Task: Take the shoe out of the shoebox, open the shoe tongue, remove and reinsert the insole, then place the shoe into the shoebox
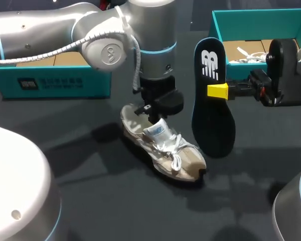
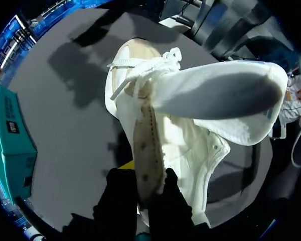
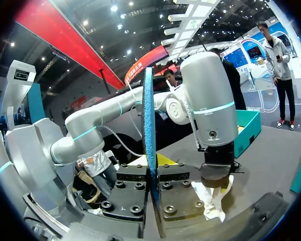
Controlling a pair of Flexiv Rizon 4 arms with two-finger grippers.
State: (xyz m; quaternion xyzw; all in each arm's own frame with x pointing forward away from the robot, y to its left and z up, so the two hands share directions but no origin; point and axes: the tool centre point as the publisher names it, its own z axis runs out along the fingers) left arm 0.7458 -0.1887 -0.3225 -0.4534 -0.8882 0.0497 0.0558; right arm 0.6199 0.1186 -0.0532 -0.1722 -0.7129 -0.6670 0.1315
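A white and beige shoe (image 1: 163,145) lies on the dark table, toe toward the front right. My left gripper (image 1: 154,106) stands over its heel opening, shut on the shoe's side edge (image 2: 148,150), with the white tongue (image 2: 220,95) lifted ahead of the fingers. To the shoe's right, the dark insole (image 1: 213,100) hangs upright, its lower end well above the table. My right gripper (image 1: 218,91) is shut on it at mid-length. In the right wrist view the insole (image 3: 149,120) shows edge-on between the fingers of the right gripper (image 3: 151,173).
The teal shoebox (image 1: 261,12) stands at the back right with a white shoe inside, behind the right gripper. A second teal box part (image 1: 55,83) sits at the back left under my left arm. Bare table lies in front of the shoe.
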